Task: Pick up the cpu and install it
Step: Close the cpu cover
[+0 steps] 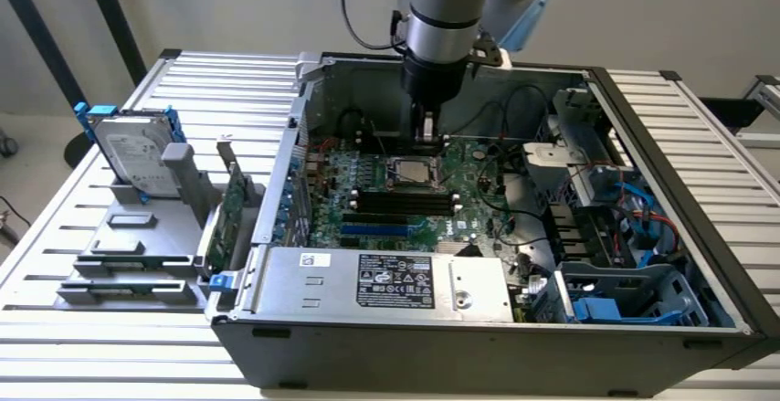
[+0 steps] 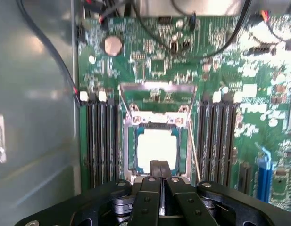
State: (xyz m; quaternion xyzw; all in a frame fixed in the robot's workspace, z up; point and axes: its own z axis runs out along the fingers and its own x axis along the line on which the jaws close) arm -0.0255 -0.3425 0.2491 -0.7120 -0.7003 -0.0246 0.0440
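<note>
the arm's black two-finger gripper (image 2: 159, 165), fingers pressed together, hangs over one edge of the small square silvery-topped cpu (image 2: 157, 147). the cpu lies in the metal-framed socket (image 2: 154, 120) of the green motherboard (image 2: 220, 56), between rows of black memory slots (image 2: 100, 141), inside the open grey computer case (image 1: 488, 346).

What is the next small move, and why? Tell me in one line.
Probably lift the gripper straight up a little: it is shut, seemingly on nothing, at the edge of the cpu, which already lies in the socket.
</note>
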